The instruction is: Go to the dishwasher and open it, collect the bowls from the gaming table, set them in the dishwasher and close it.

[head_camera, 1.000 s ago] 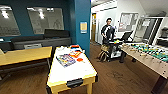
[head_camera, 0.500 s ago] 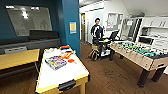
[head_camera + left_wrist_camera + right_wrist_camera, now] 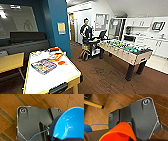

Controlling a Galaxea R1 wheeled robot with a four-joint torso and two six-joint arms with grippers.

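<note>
Two bowls in the wrist views, beside the gaming table.

Head view: one white-topped, yellow-framed gaming table [image 3: 53, 77] carries colourful flat board-game boxes [image 3: 44, 66] and one small orange-red disc [image 3: 61, 63]; beyond it, one green-field football table [image 3: 125, 50] and one person [image 3: 86, 31].
Left wrist view: one bright blue plastic bowl [image 3: 70, 124] over wooden floor [image 3: 10, 104]; whether the gripper grips it, I cannot tell.
Right wrist view: one orange-red plastic bowl [image 3: 120, 132]; grip likewise unclear.
</note>
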